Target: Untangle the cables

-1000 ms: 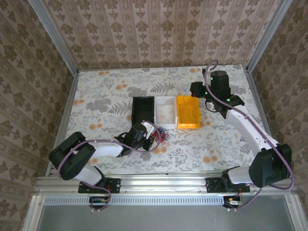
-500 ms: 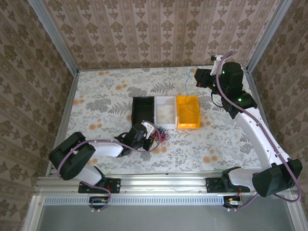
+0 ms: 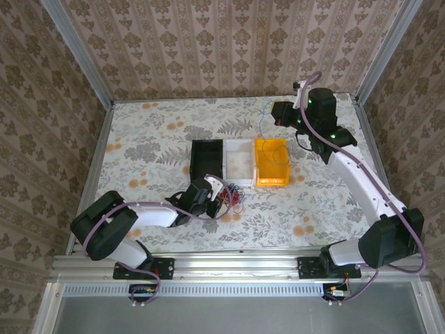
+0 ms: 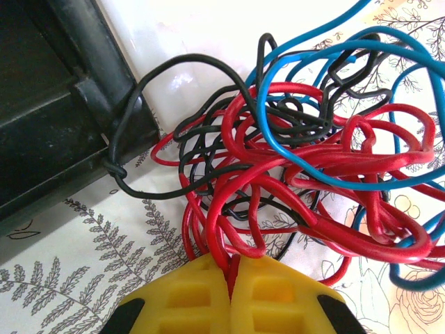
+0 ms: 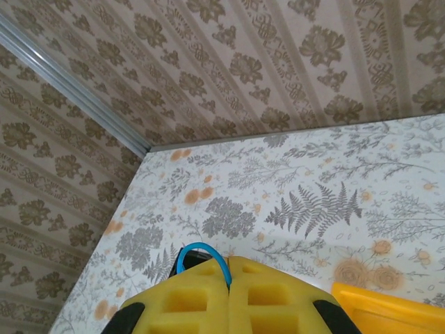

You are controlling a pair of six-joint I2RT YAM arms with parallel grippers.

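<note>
- From above, the left gripper is seen low on the table, right beside the bunch of cables. The bunch lies just in front of the black bin and the white bin.
- In the same view, the right gripper is held up behind the orange bin, and a thin blue cable is seen hanging from it.
- At the left wrist, the gripper's yellow pads are pressed together on a red cable at the near edge of the bunch. Red, blue and black loops are knotted together there, and one black loop lies against the black bin's corner.
- At the right wrist, the gripper's pads are pressed together, with a small loop of the blue cable pinched between them. A corner of the orange bin is seen below.
</note>
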